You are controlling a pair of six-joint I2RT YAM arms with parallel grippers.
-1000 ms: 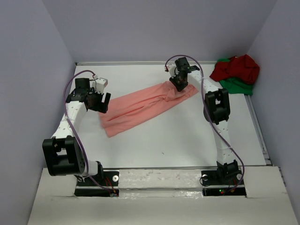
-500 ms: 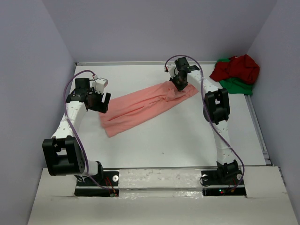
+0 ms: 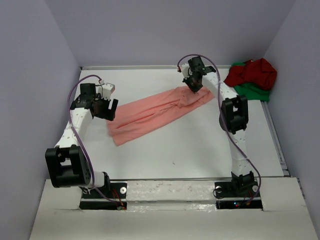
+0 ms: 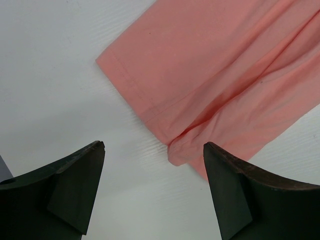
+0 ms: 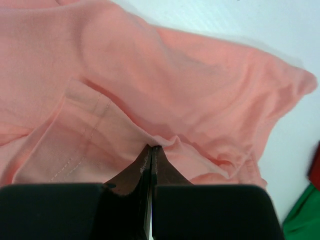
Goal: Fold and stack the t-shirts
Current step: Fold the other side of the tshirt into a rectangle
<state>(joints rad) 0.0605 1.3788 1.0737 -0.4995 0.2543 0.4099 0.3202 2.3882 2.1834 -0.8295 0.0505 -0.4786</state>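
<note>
T-shirts, three in number, are lying on one white tabletop [image 3: 200, 150]; one salmon-pink t-shirt [image 3: 150, 115] is stretching as a long diagonal band across the middle, running from beside the left arm toward the far right; one dark red t-shirt [image 3: 256, 71] is sitting crumpled on one green t-shirt [image 3: 252, 92] in the far right corner, apart from the pink band. Two sets of fingers are showing; the right fingers [image 5: 151, 150] are pressing fully together on a raised fold at the far right end of the salmon-pink t-shirt, pinching the cloth; the left fingers [image 3: 107, 110] are standing wide apart, gripping nothing, and are hovering over the hemmed left end of the same t-shirt.
</note>
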